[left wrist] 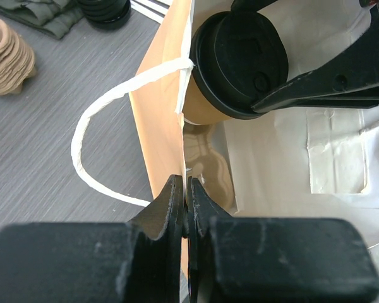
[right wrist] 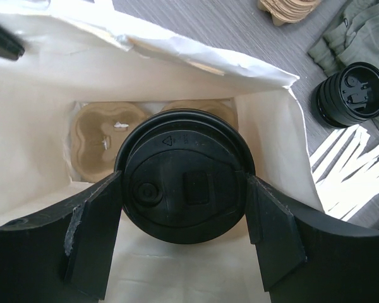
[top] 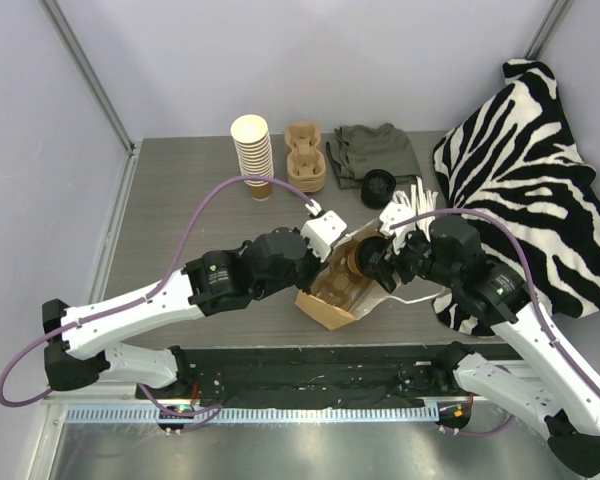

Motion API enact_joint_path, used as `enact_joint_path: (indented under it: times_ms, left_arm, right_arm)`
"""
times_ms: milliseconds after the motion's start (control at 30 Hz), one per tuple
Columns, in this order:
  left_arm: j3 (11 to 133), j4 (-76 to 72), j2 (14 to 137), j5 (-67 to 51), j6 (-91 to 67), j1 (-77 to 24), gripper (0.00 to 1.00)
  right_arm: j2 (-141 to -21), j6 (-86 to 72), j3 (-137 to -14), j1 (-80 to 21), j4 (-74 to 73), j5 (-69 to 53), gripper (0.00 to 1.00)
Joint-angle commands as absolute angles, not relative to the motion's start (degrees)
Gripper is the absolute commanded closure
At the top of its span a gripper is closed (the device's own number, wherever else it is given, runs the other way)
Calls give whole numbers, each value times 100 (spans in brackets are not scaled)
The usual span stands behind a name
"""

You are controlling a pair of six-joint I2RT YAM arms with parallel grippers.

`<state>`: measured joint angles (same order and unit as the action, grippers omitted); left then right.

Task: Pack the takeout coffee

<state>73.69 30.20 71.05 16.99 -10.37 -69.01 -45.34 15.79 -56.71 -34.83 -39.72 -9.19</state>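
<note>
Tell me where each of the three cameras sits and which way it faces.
Top external: above and behind the bases, facing down at the table; both arms show, meeting at the paper bag.
Left wrist: on the left arm, facing along the left gripper, shut on the bag's wall.
Right wrist: on the right arm, facing down into the bag; the right gripper clasps the takeout coffee.
Shared: both wrist views show coffee and bag.

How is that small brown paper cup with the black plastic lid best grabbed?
Around the round black lid, coming from its top end with one finger on each side, as the right gripper does: the brown paper bag walls crowd the brown paper cup sides.
</note>
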Motion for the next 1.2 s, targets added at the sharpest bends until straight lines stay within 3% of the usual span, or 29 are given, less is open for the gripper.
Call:
enact_joint_path:
  times_ms: [0, 367, 767, 1167]
  left_arm:
    - [7444, 2637, 6917, 1846, -1186, -6943, 100]
    - [7488, 2874, 6996, 1952, -1766, -6943, 100]
    - [7770, 2637, 7426, 2443, -2092, -6961, 100]
    - [7243, 1188, 7383, 3146, -1117, -7383, 100]
  right_arm:
    - [-4360, 1942, -5678, -3507, -4139, -993, 52]
    - [-3841, 2338, -5634, -3498, -4799, -958, 52]
    - [-4350, 1319, -5660, -3507, -3895, -853, 53]
    - [-4492, 862, -5748, -3612, -3850, -1011, 53]
